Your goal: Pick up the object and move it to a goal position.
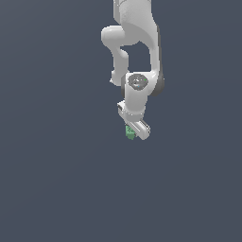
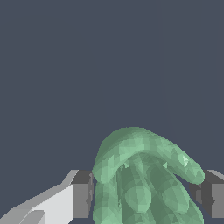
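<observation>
The object is a small green lumpy blob (image 1: 129, 132). In the exterior view it sits at the tip of the white gripper (image 1: 133, 132), which hangs from the white arm in the upper middle. In the wrist view the green blob (image 2: 144, 179) fills the space between the two fingers; one finger (image 2: 82, 194) presses one side and the other finger (image 2: 213, 194) the other side. The gripper is shut on it. The lower part of the blob is cut off by the frame edge.
A plain dark grey-blue surface (image 1: 56, 179) fills the rest of both views. The white arm's links (image 1: 137, 42) stand above the gripper in the exterior view.
</observation>
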You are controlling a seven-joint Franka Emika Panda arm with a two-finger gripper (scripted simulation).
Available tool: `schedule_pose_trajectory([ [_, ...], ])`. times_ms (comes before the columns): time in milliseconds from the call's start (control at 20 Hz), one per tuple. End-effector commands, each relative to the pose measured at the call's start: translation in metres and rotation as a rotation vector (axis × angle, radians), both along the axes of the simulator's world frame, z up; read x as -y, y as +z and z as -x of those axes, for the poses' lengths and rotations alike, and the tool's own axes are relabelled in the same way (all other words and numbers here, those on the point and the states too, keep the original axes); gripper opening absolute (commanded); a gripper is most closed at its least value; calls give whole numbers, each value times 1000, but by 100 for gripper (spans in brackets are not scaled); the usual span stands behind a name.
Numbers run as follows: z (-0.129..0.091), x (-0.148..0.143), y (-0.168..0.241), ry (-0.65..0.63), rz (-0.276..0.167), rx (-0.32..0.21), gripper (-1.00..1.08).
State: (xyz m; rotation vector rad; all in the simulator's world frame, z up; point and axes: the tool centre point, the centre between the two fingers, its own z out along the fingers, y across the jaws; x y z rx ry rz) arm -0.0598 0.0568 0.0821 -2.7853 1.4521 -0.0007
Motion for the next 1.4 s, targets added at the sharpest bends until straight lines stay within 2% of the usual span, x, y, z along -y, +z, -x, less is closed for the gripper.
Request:
schedule_pose_trajectory([
  [0,3,-2,10,0,0,1,-100],
  [900,45,-29,138,-1,2,0,-100],
  [1350,55,-37,174,-1,2,0,-100],
])
